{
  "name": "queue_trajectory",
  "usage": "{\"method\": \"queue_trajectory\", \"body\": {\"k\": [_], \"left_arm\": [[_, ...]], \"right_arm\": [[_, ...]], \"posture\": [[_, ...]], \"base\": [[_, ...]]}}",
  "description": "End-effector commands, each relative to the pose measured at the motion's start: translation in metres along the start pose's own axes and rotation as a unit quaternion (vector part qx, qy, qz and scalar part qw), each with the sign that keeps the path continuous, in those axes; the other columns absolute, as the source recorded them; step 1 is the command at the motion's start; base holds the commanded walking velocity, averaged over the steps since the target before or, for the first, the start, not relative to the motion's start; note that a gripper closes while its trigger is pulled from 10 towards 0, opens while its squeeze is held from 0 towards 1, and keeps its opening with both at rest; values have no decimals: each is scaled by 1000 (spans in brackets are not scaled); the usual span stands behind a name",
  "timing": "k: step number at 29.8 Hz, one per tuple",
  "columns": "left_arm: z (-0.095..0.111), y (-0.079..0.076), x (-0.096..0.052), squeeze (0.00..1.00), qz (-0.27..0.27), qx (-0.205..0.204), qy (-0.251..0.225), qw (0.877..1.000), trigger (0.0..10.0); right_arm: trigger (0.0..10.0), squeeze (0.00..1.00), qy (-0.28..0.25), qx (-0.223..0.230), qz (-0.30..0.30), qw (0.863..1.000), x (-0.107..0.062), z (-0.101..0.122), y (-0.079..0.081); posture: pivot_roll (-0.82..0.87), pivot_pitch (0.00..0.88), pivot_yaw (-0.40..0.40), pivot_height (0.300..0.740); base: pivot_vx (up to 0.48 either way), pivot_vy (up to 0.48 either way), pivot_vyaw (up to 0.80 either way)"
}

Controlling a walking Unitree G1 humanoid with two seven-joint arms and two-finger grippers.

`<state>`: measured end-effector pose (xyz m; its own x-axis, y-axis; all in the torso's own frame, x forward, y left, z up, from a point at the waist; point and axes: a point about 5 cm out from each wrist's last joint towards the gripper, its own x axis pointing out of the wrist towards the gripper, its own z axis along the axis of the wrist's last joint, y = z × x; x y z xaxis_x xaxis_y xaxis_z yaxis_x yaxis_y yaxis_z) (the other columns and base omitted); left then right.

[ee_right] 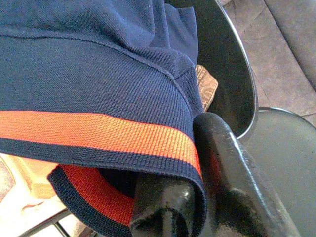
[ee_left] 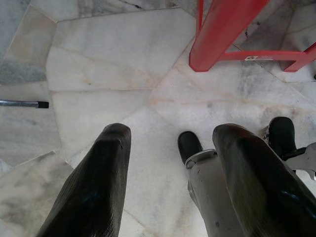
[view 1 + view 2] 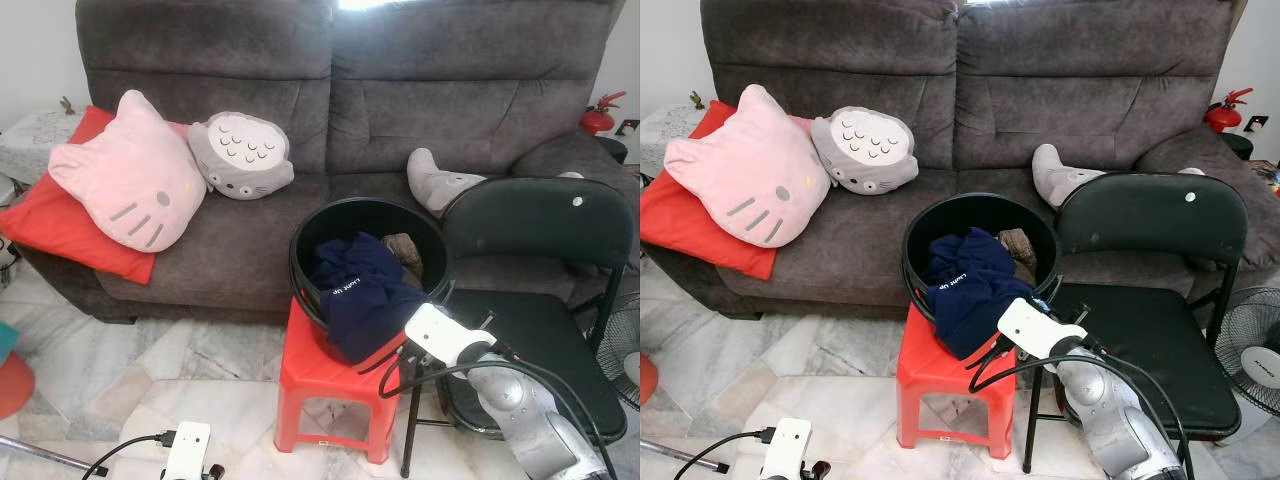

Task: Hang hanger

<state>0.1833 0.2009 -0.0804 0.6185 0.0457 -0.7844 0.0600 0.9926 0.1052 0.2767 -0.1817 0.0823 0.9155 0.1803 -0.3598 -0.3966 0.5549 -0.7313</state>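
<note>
A navy garment [image 3: 360, 290] with an orange-striped hem [image 1: 98, 131] hangs over the rim of a black bucket [image 3: 300, 250]. The bucket stands on a red plastic stool [image 3: 310, 365] in front of the sofa and also holds some brown cloth [image 3: 405, 250]. My right gripper [image 1: 185, 158] is at the bucket's near edge. Its two black fingers [image 1: 232, 173] are shut on the garment's hem, which folds over them. My left gripper [image 2: 168, 136] hangs low over the marble floor, open and holding nothing. The stool's red leg [image 2: 217, 34] is just ahead of it.
A black folding chair [image 3: 540, 330] stands right beside the stool, close to my right arm. Behind is a grey sofa [image 3: 250, 240] with a pink cat cushion [image 3: 135, 180], a grey cushion [image 3: 240, 155] and a red cushion [image 3: 60, 225]. A fan [image 3: 1255, 350] stands at far right.
</note>
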Motion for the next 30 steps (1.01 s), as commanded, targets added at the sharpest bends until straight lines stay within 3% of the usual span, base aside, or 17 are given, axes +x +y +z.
{"method": "queue_trajectory", "body": {"k": [1,16,20,25,28,30], "left_arm": [[-2,0,-1,0,4,0,2,1000,10000],[-2,1,0,0,6,2,1,1000,10000],[-2,2,0,0,6,2,2,1000,10000],[-2,2,0,0,6,3,2,1000,10000],[-2,2,0,0,7,2,2,1000,10000],[-2,2,-1,0,7,1,2,1000,10000]], "right_arm": [[0,0,-3,-5,-2,1000,2,1,-1],[0,0,-12,-5,-23,1000,4,6,-2],[0,0,-28,2,-76,997,4,14,-19],[0,0,-91,-4,-152,984,1,44,-48],[0,0,-103,-5,-165,981,1,50,-53],[0,0,-137,-6,-191,972,-2,66,-65]], "posture": [[-77,0,14,740],[-74,1,19,740],[-76,2,22,740],[-74,1,19,740],[-74,1,19,740],[-77,0,19,740]], "base": [[0,0,0],[0,0,0],[0,0,0],[0,0,0],[0,0,0],[0,0,0]]}}
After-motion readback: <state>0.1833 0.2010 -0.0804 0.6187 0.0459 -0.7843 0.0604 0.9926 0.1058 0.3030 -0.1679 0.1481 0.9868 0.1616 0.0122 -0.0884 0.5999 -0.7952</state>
